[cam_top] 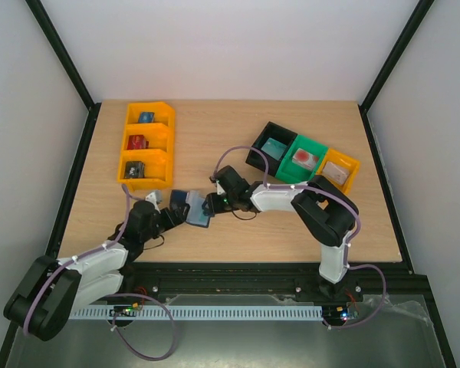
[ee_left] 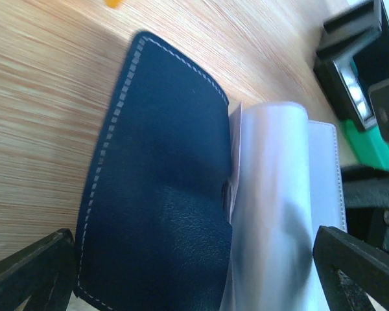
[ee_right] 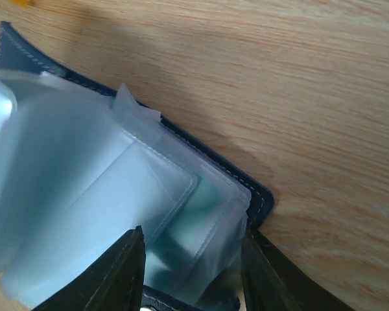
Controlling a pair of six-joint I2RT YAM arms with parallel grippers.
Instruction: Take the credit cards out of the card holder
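Observation:
The dark navy card holder (cam_top: 188,207) stands tilted between my two grippers, left of the table's middle. The left wrist view shows its stitched outer cover (ee_left: 155,181) and bowed pale sleeves (ee_left: 272,194). My left gripper (cam_top: 167,216) (ee_left: 191,265) has its fingers wide apart, one on each side edge of the holder. The right wrist view shows the inside: clear sleeves (ee_right: 84,168) and a teal credit card (ee_right: 204,227) in a pocket by the navy corner (ee_right: 259,194). My right gripper (cam_top: 212,204) (ee_right: 193,272) is part open, its jaws straddling that corner of the sleeves.
An orange bin with three compartments (cam_top: 147,146) stands at the back left. A black bin (cam_top: 270,146), a green bin (cam_top: 303,159) and a yellow bin (cam_top: 339,170) stand in a row at the back right. The two grippers are very close together.

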